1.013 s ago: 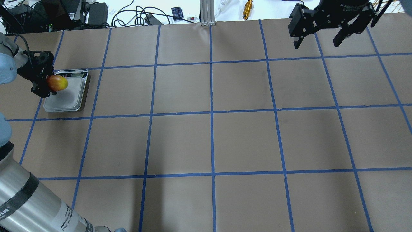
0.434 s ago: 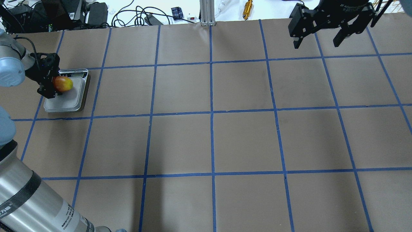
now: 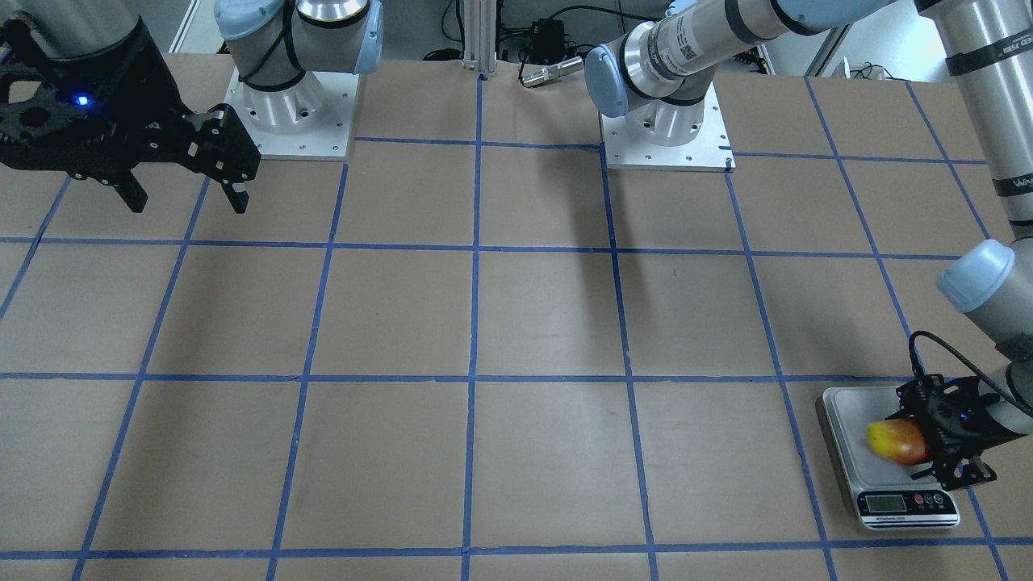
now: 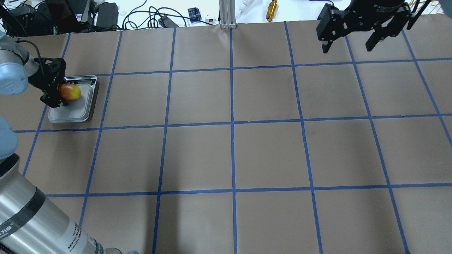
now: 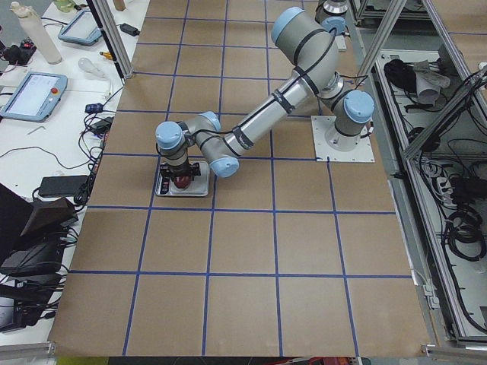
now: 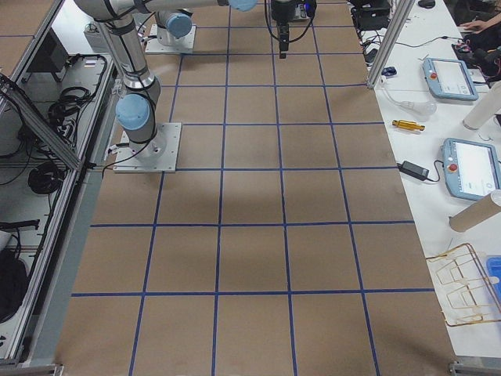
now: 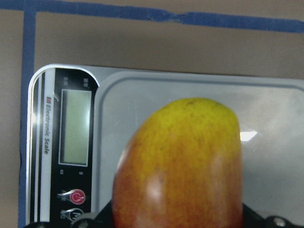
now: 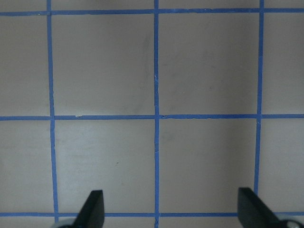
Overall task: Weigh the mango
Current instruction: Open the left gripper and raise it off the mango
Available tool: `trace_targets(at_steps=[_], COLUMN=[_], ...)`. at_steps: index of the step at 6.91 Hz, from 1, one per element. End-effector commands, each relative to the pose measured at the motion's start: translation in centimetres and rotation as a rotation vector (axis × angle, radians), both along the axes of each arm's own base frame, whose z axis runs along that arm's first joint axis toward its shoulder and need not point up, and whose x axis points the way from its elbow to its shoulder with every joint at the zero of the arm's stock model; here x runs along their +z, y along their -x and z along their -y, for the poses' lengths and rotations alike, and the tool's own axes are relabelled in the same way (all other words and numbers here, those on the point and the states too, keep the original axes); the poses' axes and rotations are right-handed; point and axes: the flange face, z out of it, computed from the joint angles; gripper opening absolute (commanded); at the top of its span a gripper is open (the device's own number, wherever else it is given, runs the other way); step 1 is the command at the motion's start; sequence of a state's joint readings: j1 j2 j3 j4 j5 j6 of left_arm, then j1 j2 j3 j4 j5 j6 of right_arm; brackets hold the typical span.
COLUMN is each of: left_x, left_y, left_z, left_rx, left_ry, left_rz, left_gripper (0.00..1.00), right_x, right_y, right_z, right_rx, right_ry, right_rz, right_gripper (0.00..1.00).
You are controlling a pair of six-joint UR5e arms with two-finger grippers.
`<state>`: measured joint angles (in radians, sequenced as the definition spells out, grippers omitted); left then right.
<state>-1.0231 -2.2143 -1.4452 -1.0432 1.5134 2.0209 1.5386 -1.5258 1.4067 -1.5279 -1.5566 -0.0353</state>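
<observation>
The mango [image 4: 70,92], yellow at its free end and red-orange at the held end, is in my left gripper [image 4: 59,94], which is opening. It is low over the far part of the grey scale's [image 4: 75,110] platform, near the display; I cannot tell whether it touches. The left wrist view shows the mango [image 7: 183,161] over the scale [image 7: 270,118]. From the front, the mango [image 3: 894,440] is over the scale [image 3: 847,411] with the left gripper [image 3: 928,442] to the right of it. My right gripper [image 4: 348,44] is open and empty, high over the far right corner.
Brown paper with a blue tape grid [image 4: 232,123] covers the table. Cables, power bricks and a gold cylinder [image 4: 272,10] lie beyond the far edge. An aluminium post [image 4: 226,14] stands at the far middle. The right wrist view shows only bare grid between its fingertips [image 8: 92,209].
My left gripper has carried the mango to the right, further over the scale platform; since 0.4 s ago it has barely shifted. The right arm has not moved.
</observation>
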Motion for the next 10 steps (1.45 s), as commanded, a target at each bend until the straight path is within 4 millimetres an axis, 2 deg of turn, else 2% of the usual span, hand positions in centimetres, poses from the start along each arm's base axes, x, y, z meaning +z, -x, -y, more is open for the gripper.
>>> trace_targets(at_steps=[1,2,3,5,6,8,10], left_x=[4.0,7.5,11.4,20.0,23.1,28.5,30.8], left_y=[1.5,2.5,3.2,4.1,5.1,7.8,10.0], left_z=[0.0,-0.7,-2.2,-6.7,-8.7,-13.4,-16.2], left_rx=[-0.020,-0.027,-0.023,-0.006,0.030,0.158,0.440], left_ry=[0.034,0.039,0.014,-0.014,-0.016,-0.028,-0.045], left_rz=[0.032,0.056,0.063,0.134,0.146,0.136,0.118], left_gripper=[1.00,1.00,1.00,1.00,1.00,1.00,1.00], right_x=[-0.1,-0.1,-0.1,-0.1,-0.1,0.0,0.0], right_y=[0.0,0.0,0.0,0.0,0.0,0.0,0.0], right_z=[0.0,0.0,0.0,0.0,0.0,0.0,0.0], right_rx=[0.000,0.000,0.000,0.000,0.000,0.000,0.000], right_ry=[-0.001,-0.001,-0.001,-0.001,-0.001,0.000,0.001], right_rz=[0.000,0.000,0.001,0.000,0.000,0.000,0.000], right_gripper=[1.00,1.00,1.00,1.00,1.00,1.00,1.00])
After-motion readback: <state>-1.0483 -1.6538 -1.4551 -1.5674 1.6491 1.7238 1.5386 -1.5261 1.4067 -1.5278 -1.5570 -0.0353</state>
